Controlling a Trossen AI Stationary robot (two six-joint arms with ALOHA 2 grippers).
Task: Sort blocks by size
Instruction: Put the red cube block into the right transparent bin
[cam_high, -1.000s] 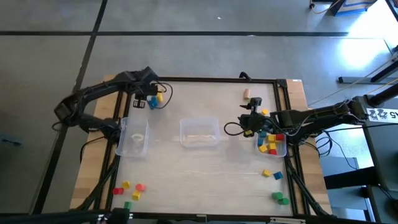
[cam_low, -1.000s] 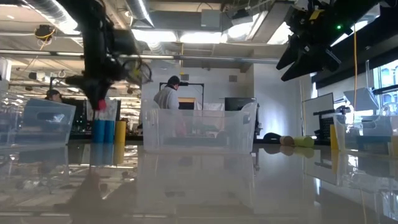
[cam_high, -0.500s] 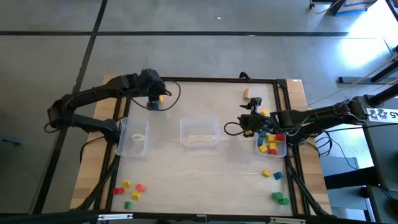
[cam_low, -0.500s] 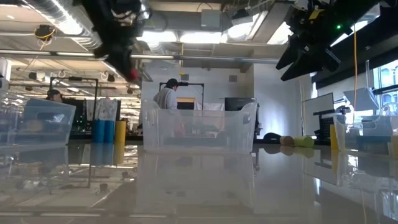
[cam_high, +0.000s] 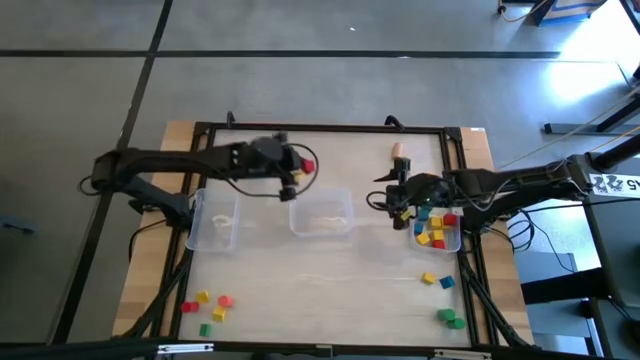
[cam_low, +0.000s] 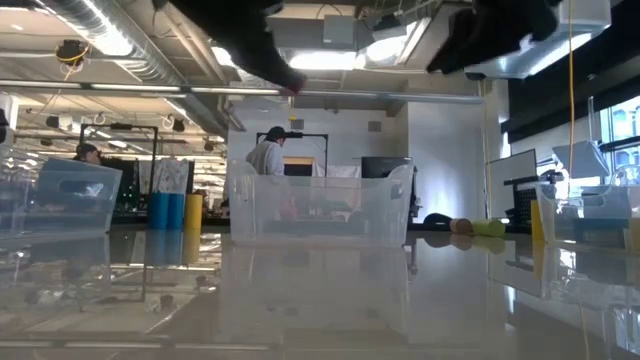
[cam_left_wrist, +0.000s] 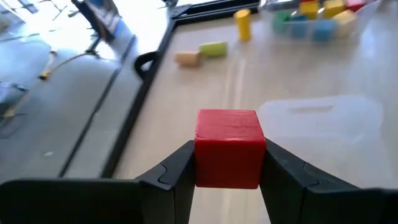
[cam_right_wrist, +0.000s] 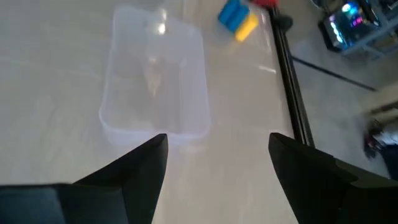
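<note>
Holding a red cube (cam_left_wrist: 227, 147) clamped between its jaws, the left gripper (cam_high: 300, 172) hangs above the counter (cam_high: 330, 270), just beside the far-left corner of the middle clear bin (cam_high: 321, 214), its likely target. The right gripper (cam_high: 397, 199), jaws spread and empty, is rising beside the right bin of blocks (cam_high: 437, 229). No readable writing shows.

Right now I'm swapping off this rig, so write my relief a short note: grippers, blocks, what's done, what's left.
Left gripper: shut on a red wooden cube, held above the table near the middle clear plastic bin.
Right gripper: open, empty, beside the right clear bin.
Done: several small coloured blocks lie in the right bin.
Left: the cube is unplaced; loose blocks remain at the near-left, near-right and far edge.
</note>
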